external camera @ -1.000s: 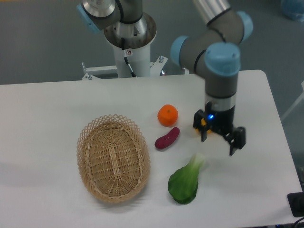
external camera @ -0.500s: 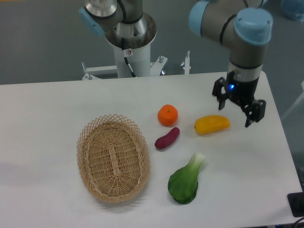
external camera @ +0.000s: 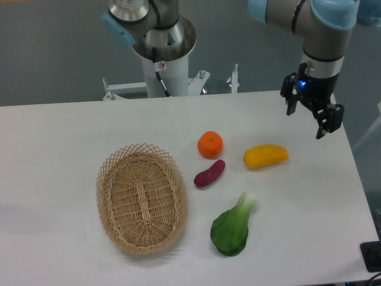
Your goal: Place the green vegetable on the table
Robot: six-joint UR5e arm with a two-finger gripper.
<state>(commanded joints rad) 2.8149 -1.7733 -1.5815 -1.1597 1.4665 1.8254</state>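
We see the green vegetable (external camera: 231, 229) lying flat on the table (external camera: 59, 137) in the lower centre of the frame, its pale stalk pointing toward the upper right and its dark leaves toward the bottom edge. Just left of it sits the wicker basket (external camera: 142, 198). Above it lie the purple sweet potato (external camera: 209, 173), the orange (external camera: 210, 145) and the yellow fruit (external camera: 266, 156), each apart from it. In the upper right, our gripper (external camera: 312, 114) hangs above the table's far edge, its fingers spread wide, holding and touching nothing.
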